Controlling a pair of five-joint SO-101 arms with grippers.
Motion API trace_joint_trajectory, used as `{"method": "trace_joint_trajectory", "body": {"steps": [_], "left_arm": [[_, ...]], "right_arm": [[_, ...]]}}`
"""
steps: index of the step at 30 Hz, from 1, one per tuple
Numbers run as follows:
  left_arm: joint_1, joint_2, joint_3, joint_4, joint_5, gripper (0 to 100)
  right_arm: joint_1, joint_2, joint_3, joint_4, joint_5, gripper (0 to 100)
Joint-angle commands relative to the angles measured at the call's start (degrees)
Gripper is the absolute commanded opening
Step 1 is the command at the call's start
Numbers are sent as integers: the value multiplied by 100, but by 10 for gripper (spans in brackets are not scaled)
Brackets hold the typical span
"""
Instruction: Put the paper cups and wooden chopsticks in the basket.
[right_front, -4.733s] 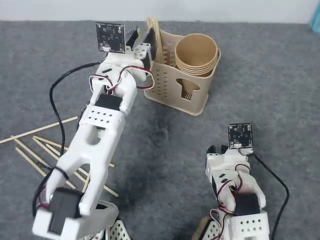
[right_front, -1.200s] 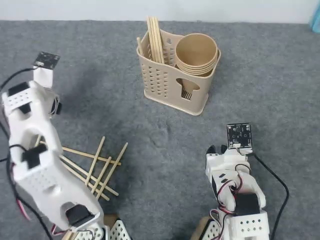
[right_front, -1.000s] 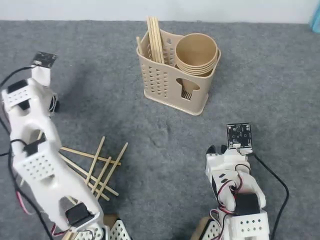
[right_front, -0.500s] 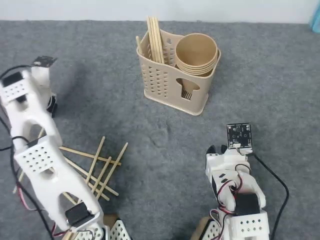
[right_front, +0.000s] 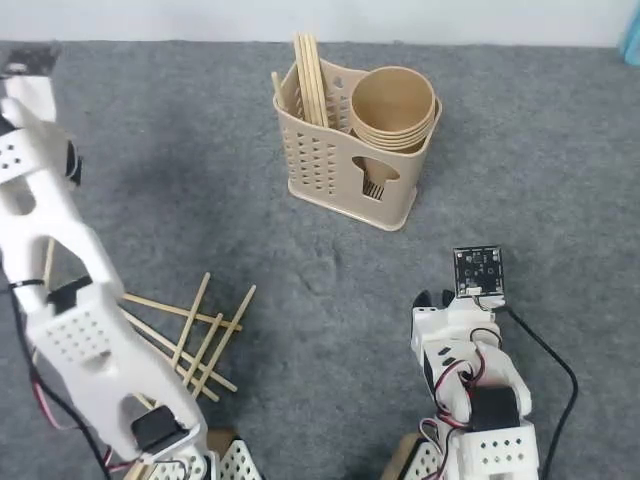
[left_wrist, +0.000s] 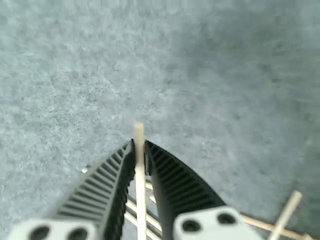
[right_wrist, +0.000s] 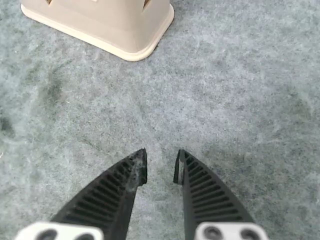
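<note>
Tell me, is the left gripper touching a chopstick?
Touching. The left wrist view shows the left gripper closed around a chopstick, its jaws pressing both sides.

Left arm stretched tall along the left edge, wrist up at the far left corner. Left claw pinched tight on a chopstick, tip poking past the fingers. Right arm folded at near right. Right claw aimed down, fingers slightly parted.

Left gripper has its jaws pinched tight on a single wooden chopstick, the tip poking out past the fingertips. Grey carpet lies beneath, with loose chopsticks scattered on it.
</note>
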Motion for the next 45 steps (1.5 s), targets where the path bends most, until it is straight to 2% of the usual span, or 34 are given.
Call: {"method": "trace_joint_trajectory", "body": {"steps": [1, 4, 7, 12, 19, 27, 35, 39, 41, 45], "left_arm": [[308, -1143, 822, 185, 97, 13], [563, -1873, 1631, 79, 97, 13], [800, -2585, 2308, -360, 237, 13], [1345, -3552, 2967, -1266, 1187, 13], [2470, -4176, 2993, -2462, 2462, 13], [3604, -4229, 3011, -4800, 2690, 13], [4062, -4220, 3020, -7200, 2716, 13], [4237, -4193, 3029, -8431, 3270, 13], [4378, -4044, 3143, -8905, 3455, 13], [4484, -3525, 3424, -9565, 3358, 13]], "right_arm": [[22, -136, 79, -57, 97, 97], [22, -136, 79, -57, 97, 97], [22, -136, 79, -66, 105, 97], [22, -136, 79, -66, 105, 97], [22, -136, 79, -66, 105, 97], [163, -136, 79, -101, 114, 97], [171, -136, 79, -101, 114, 97], [163, -136, 79, -101, 123, 97], [163, -136, 79, -101, 123, 97], [163, -136, 79, -101, 123, 97]]}}
